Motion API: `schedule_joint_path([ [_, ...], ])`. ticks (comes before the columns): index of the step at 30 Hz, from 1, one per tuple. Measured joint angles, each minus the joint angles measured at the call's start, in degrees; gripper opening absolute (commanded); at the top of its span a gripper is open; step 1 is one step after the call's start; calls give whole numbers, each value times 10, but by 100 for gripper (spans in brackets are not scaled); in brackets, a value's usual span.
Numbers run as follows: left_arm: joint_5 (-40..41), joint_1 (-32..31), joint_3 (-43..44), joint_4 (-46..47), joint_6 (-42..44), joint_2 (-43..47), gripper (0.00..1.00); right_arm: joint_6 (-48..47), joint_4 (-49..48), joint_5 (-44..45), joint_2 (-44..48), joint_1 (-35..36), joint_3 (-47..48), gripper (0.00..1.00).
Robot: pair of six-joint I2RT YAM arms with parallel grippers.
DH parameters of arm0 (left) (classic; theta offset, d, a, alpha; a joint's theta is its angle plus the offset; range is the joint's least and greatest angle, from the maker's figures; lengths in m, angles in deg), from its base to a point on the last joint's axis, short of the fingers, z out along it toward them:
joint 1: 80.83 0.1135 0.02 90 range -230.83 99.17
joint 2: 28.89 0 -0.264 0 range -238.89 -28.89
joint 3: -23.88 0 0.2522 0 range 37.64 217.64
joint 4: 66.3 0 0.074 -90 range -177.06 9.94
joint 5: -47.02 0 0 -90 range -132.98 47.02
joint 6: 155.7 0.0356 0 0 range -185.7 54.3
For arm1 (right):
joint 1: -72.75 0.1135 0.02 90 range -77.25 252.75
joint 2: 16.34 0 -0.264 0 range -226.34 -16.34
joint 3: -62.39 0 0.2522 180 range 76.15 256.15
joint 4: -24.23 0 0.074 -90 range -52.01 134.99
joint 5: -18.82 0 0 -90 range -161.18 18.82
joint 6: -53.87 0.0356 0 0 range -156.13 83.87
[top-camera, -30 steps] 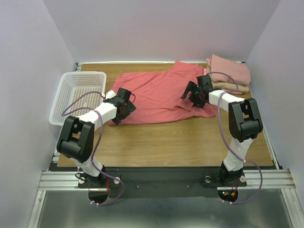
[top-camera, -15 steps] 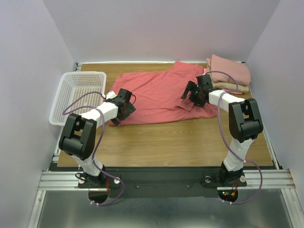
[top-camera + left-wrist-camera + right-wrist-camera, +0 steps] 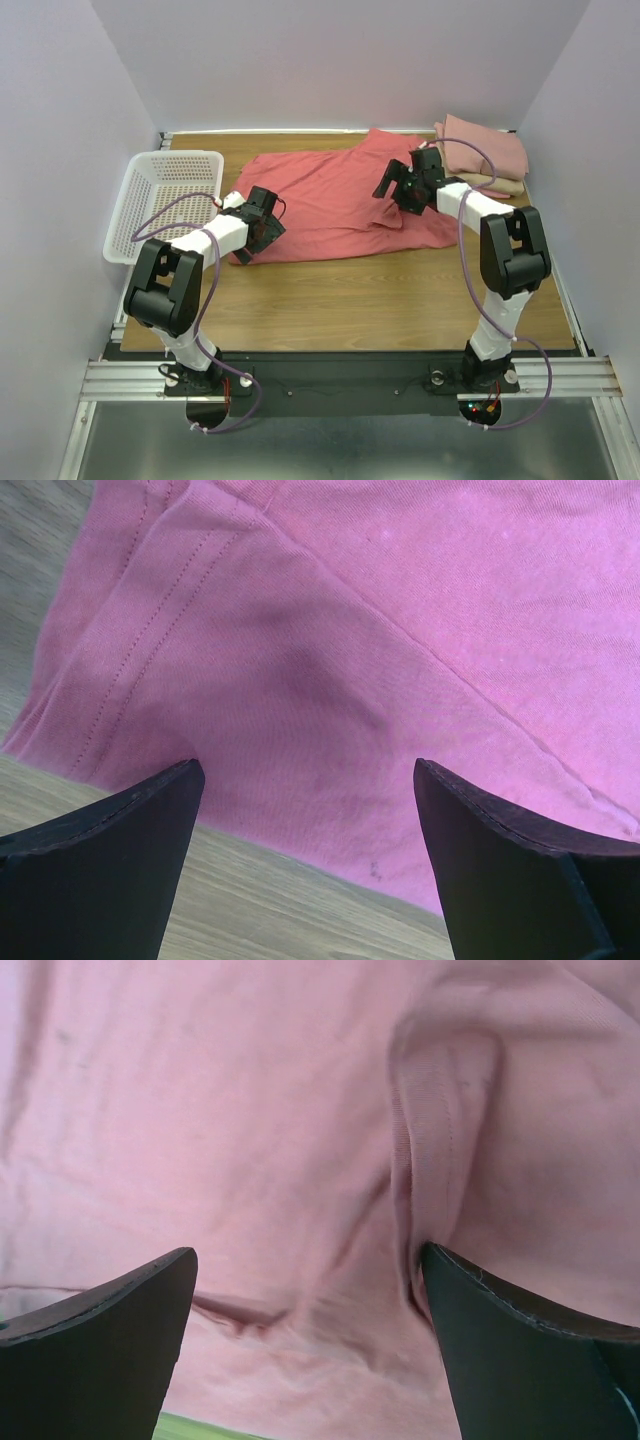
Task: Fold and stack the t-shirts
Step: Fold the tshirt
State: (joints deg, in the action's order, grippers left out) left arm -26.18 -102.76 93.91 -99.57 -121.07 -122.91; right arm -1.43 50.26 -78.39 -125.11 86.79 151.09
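The coral-red shirt is laid open and wrinkled across the back middle of the table, not yet folded. The left gripper is placed at the shirt's near left corner, fingers spread wide over the hem, nothing pinched. The right gripper is held over the shirt's right part, fingers likewise spread, with a raised crease just beside one finger. A stack of folded shirts is noted in the far right corner, and a white basket at the left edge.

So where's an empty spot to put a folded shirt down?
The wide wooden strip of table between the red shirt and the near edge is bare. The back is crowded: basket on the left, red shirt in the middle, folded shirts on the right.
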Motion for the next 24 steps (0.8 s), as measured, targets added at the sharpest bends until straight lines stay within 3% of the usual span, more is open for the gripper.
schedule_joint_path([
  [16,2,18,0,0,16,1,98,0,-7,-31,-136,18,153,100],
  [21,4,19,0,1,25,1,98,-22,-8,-28,-106,18,147,100],
  [24,1,19,-1,13,31,1,98,-35,-15,2,-15,18,56,100],
])
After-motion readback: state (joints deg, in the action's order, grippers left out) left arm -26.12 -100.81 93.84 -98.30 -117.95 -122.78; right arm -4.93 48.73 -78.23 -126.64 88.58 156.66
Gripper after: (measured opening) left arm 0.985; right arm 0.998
